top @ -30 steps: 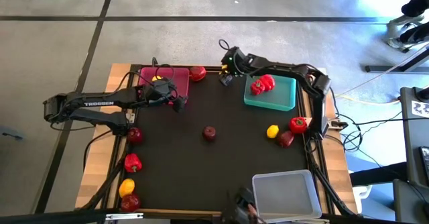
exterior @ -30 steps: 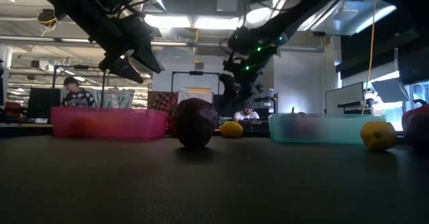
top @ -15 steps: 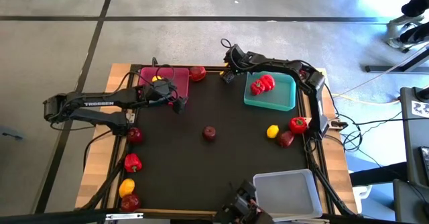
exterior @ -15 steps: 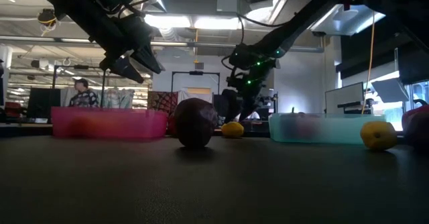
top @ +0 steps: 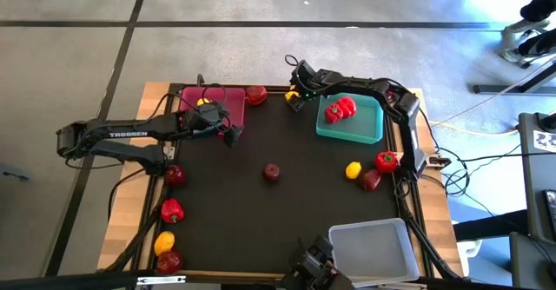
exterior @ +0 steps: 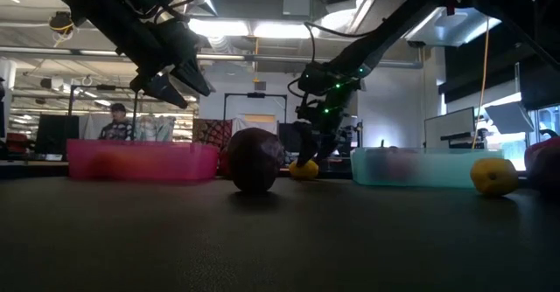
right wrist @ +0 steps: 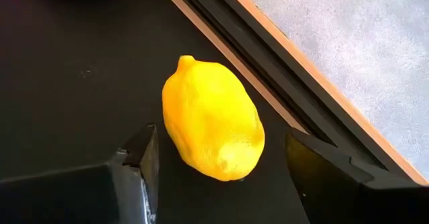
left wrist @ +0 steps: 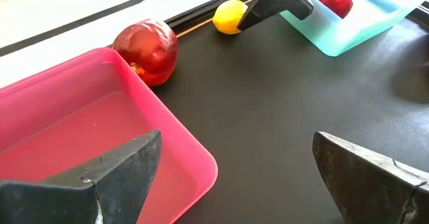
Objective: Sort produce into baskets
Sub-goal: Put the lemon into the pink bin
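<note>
While the left gripper (top: 228,134) hangs wide open over the pink tray (top: 228,95), the right gripper's (top: 294,96) open jaws straddle a lemon (right wrist: 213,129) at the counter's far edge, not gripping it.

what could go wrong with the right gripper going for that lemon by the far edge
1. The lemon lies close beside the raised table rim. One finger of the open right gripper comes down on the rim side, so it might catch the rim.
2. The lemon is a smooth oval, so closing off-centre could squirt it out or roll it toward the apple near the pink basket.
</note>
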`<action>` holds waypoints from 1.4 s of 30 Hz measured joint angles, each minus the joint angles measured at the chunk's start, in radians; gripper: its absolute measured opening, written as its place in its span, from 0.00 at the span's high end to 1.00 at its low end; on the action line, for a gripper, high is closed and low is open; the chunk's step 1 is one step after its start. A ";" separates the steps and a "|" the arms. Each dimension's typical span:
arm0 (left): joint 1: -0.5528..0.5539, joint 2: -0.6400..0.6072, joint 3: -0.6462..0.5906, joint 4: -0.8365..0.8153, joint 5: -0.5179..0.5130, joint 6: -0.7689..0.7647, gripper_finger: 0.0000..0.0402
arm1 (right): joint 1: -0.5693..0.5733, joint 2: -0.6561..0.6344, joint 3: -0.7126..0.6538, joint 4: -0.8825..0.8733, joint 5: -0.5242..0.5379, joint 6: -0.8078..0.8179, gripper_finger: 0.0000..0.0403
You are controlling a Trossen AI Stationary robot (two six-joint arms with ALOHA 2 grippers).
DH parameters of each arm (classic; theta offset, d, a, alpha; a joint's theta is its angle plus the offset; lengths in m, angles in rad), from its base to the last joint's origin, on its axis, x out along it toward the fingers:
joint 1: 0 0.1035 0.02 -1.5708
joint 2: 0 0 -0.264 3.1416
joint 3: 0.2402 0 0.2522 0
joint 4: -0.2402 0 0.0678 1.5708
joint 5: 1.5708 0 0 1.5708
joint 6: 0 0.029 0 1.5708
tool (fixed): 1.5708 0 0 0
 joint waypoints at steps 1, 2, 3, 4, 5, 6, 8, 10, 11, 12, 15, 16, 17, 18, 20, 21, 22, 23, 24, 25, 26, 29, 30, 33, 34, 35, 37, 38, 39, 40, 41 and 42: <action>0.000 0.000 0.000 0.000 0.000 0.000 0.04 | 0.000 0.000 0.000 -0.001 0.000 0.000 0.42; 0.000 0.000 0.000 0.000 0.000 -0.001 0.04 | 0.000 0.000 0.000 -0.001 0.000 0.000 0.42; 0.000 0.000 0.000 0.000 0.000 -0.008 0.04 | 0.000 0.000 0.000 -0.001 0.000 0.000 0.44; 0.000 0.000 0.000 0.000 0.000 -0.017 0.04 | 0.000 0.000 0.000 0.000 0.000 0.000 0.45; 0.000 0.000 0.000 0.000 0.000 -0.024 0.04 | 0.000 0.000 0.000 0.001 0.000 -0.001 0.48; 0.000 0.000 0.000 0.000 0.000 -0.027 0.04 | 0.000 0.000 0.000 0.000 0.000 -0.001 0.50; 0.000 0.000 0.000 0.000 0.000 -0.027 0.04 | 0.000 0.000 0.000 0.002 0.003 -0.003 0.56; 0.000 0.000 0.000 0.000 0.000 -0.027 0.04 | 0.000 0.000 0.000 0.002 0.022 -0.004 0.62; 0.000 0.000 0.000 0.000 0.000 -0.027 0.04 | 0.000 0.000 0.000 0.002 0.029 -0.004 0.65; 0.000 0.000 0.000 0.000 0.000 -0.029 0.04 | 0.000 0.000 0.000 0.003 0.035 -0.003 0.67; 0.000 0.000 0.000 0.000 0.000 -0.048 0.04 | 0.000 0.000 0.000 0.007 0.034 -0.003 0.73; 0.000 0.000 0.000 0.000 0.001 -0.054 0.04 | 0.000 0.000 0.000 0.008 0.032 -0.003 0.74; 0.000 0.000 0.000 0.000 0.000 -0.057 0.04 | 0.000 0.000 0.000 0.008 0.028 -0.003 0.75; 0.000 0.000 0.000 0.000 0.001 -0.058 0.04 | 0.000 0.000 0.000 0.008 0.028 -0.003 0.75; 0.000 0.000 0.000 0.000 0.000 -0.058 0.04 | 0.000 0.000 0.000 0.007 0.027 -0.003 0.77; 0.000 0.000 0.000 0.000 0.000 -0.059 0.04 | 0.000 0.000 0.000 0.006 0.027 -0.003 0.78; 0.000 0.000 0.000 -0.001 0.000 -0.059 0.04 | 0.000 0.000 0.000 0.004 0.027 -0.003 0.79; 0.000 0.000 0.000 -0.001 0.001 -0.059 0.04 | 0.000 0.000 0.000 0.002 0.027 -0.003 0.80; 0.000 0.000 0.000 -0.001 0.000 -0.059 0.04 | 0.000 0.000 0.000 0.001 0.027 -0.003 0.81; 0.000 0.000 0.000 -0.001 0.001 -0.059 0.04 | 0.000 0.000 0.000 0.000 0.027 -0.004 0.83; 0.000 0.000 0.000 -0.001 0.000 -0.059 0.04 | 0.000 0.000 0.000 0.000 0.027 -0.004 0.85; 0.000 0.000 0.000 -0.001 0.000 -0.060 0.04 | 0.000 0.000 0.000 0.000 0.027 -0.015 0.91; 0.000 0.000 0.000 -0.001 0.001 -0.060 0.04 | 0.000 0.000 0.000 0.000 0.027 -0.019 0.93; 0.000 0.000 0.000 -0.001 0.000 -0.060 0.04 | 0.002 -0.002 0.000 -0.001 0.027 -0.037 0.98; 0.000 0.000 0.000 -0.001 0.000 -0.060 0.04 | 0.004 -0.003 0.000 -0.003 0.027 -0.039 0.99; 0.000 0.000 0.000 -0.001 0.001 -0.060 0.04 | 0.007 -0.005 0.000 -0.004 0.029 -0.039 0.99; 0.000 0.000 0.000 -0.007 0.001 -0.060 0.04 | 0.014 -0.012 0.000 -0.008 0.016 -0.042 0.98; 0.000 0.000 0.000 -0.008 0.001 -0.060 0.04 | 0.019 -0.016 -0.001 -0.009 0.009 -0.042 0.97; 0.000 0.000 0.000 -0.008 0.001 -0.060 0.04 | 0.023 -0.023 -0.001 -0.009 0.007 -0.042 0.97; 0.000 0.000 0.000 -0.008 0.001 -0.060 0.04 | 0.031 -0.031 -0.001 -0.009 0.001 -0.043 0.96; 0.000 0.000 0.000 -0.008 0.001 -0.060 0.04 | 0.040 -0.040 -0.001 -0.008 0.000 -0.048 0.96; 0.000 0.000 0.000 -0.008 0.001 -0.060 0.04 | 0.047 -0.048 -0.001 -0.008 -0.001 -0.057 0.96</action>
